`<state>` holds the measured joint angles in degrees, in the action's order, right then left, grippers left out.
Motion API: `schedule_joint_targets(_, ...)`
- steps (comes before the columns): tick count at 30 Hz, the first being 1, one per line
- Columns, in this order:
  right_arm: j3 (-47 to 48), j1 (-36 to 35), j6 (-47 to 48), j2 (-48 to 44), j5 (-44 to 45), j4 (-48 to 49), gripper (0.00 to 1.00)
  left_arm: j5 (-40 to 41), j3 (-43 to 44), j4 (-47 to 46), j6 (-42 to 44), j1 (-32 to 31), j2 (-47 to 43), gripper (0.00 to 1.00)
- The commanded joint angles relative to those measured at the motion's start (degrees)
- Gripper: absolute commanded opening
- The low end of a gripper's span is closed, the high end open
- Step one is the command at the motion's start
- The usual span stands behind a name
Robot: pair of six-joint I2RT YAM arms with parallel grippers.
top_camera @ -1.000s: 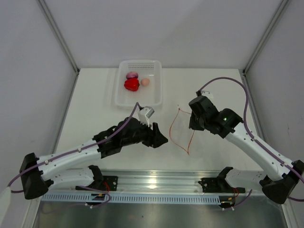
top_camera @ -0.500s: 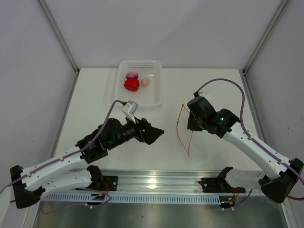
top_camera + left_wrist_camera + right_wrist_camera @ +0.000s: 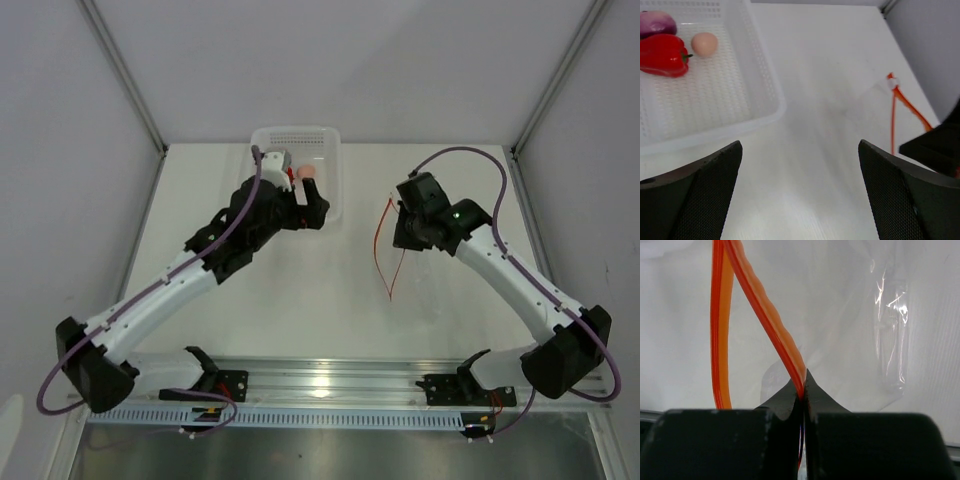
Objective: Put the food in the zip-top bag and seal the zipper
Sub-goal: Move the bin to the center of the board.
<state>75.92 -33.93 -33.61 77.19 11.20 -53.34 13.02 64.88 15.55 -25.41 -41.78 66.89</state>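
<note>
Top external: I have both arms reaching out over the bench (image 3: 300,300), the left one at the tray (image 3: 336,165), the right one off to the tray's right, holding the bag up by its edge.
left claw (image 3: 799,160): wide open, with nothing between the fingers and nothing touched. On its wrist camera it hangs over bare bench just off the tray's near right corner.
right claw (image 3: 803,385): pinched fully together on the zipper (image 3: 762,310), with the two tips meeting on one orange lip.
zipper: the gripped lip runs up and left from the tips. The other lip stands apart to its left, so I read the mouth as gaping in a narrow loop.
bag (image 3: 890,315): clear, creased film behind and to the right of the strip. From above it trails toward the near side below the right claw. I cannot tell whether it rests on the bench.
pepper (image 3: 662,54): red and glossy, lying in the far part of the tray.
purple piece (image 3: 657,22): just beyond the pepper, touching it as far as I can see.
egg (image 3: 704,44): peach, just right of the pepper and close beside it.
tray: white and perforated, it holds all three pieces and sits well apart from the bag.
</note>
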Motion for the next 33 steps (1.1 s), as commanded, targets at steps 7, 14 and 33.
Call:
schedule_joint_targets(7,4.85,8.61,8.99,7.27,-8.91,5.79,0.0,9.66,23.17,-2.55,11.61,7.93,27.02,0.99)
schedule_joint_targets(14,6.52,12.84,13.12,12.62,-13.22,8.52,0.0,8.16,46.86,3.05,12.75,13.65,46.96,0.99)
schedule_joint_targets(33,5.91,15.3,15.85,17.21,-19.64,14.23,0.0,-2.65,66.85,18.98,5.28,24.11,66.17,1.0)
